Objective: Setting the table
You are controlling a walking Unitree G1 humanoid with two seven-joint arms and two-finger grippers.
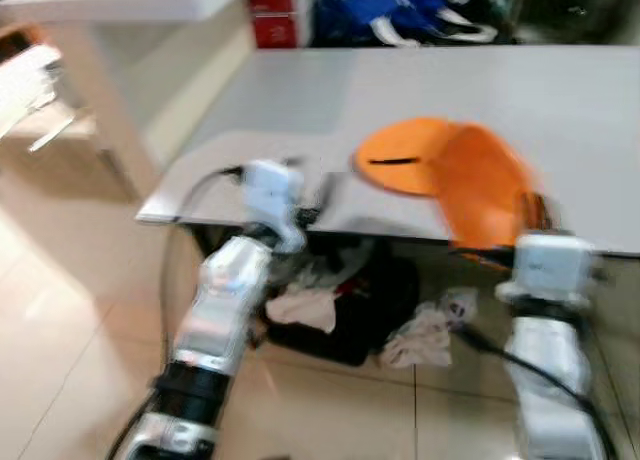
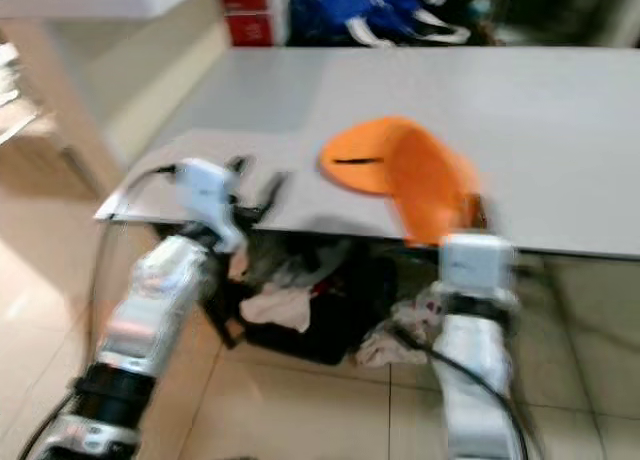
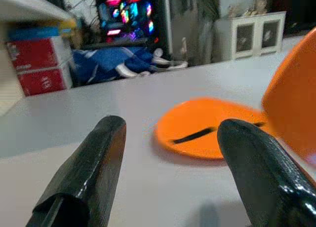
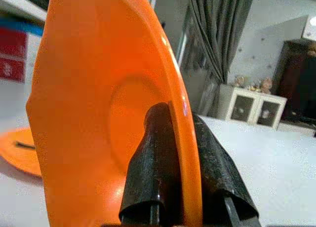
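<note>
An orange plate (image 1: 400, 158) lies flat on the grey table (image 1: 560, 100) near its front edge, with a thin dark utensil (image 1: 392, 161) across it. A second orange plate (image 1: 485, 192) is held tilted on edge above the table's front edge, just right of the flat one. My right gripper (image 4: 183, 138) is shut on its rim. My left gripper (image 3: 170, 153) is open over the table's front left corner, pointing at the flat plate (image 3: 207, 128), with nothing between its fingers.
Under the table lie dark bags and crumpled cloths (image 1: 330, 305) on the tiled floor. A blue bag (image 1: 400, 15) and red boxes (image 1: 272, 10) stand beyond the table's far edge. A white counter (image 1: 120, 5) rises at the left.
</note>
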